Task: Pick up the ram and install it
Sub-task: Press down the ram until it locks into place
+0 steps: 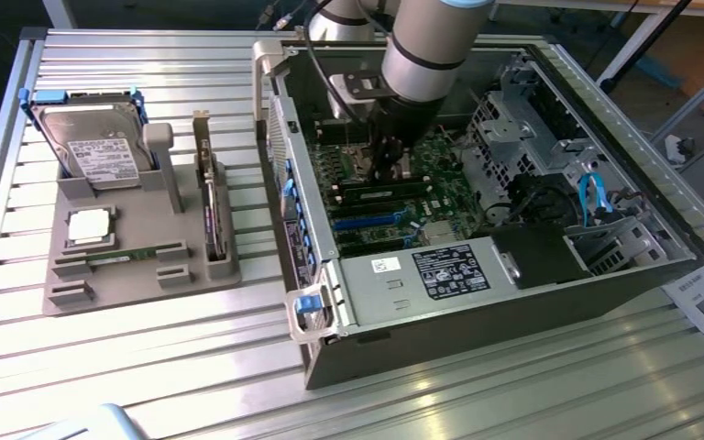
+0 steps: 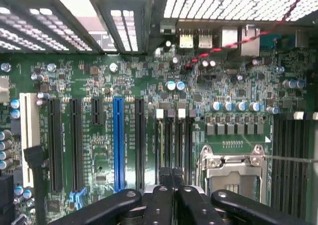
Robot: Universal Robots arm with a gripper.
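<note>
A thin green ram (image 1: pixel 124 258) stick lies in the rear ram slot of the grey fixture (image 1: pixel 144 275), at the exterior view's left, far from the arm. My gripper (image 1: pixel 388 170) reaches down inside the open computer case (image 1: pixel 475 321), just over the motherboard (image 1: pixel 383 215). In the wrist view the gripper (image 2: pixel 171 179) is shut, its black fingertips pressed together right above the row of narrow memory slots (image 2: pixel 174 140). I cannot tell whether anything sits between the fingertips. A pale thin edge runs along one memory slot (image 2: pixel 160 143).
The fixture also carries a hard drive (image 1: pixel 95 147), a square silver processor (image 1: pixel 89 226) and an upright expansion card (image 1: pixel 214 215). On the board a metal processor socket (image 2: pixel 233 170) sits beside the memory slots and a blue slot (image 2: pixel 118 140) on their other side. A power supply (image 1: pixel 450 270) closes off the case's near end.
</note>
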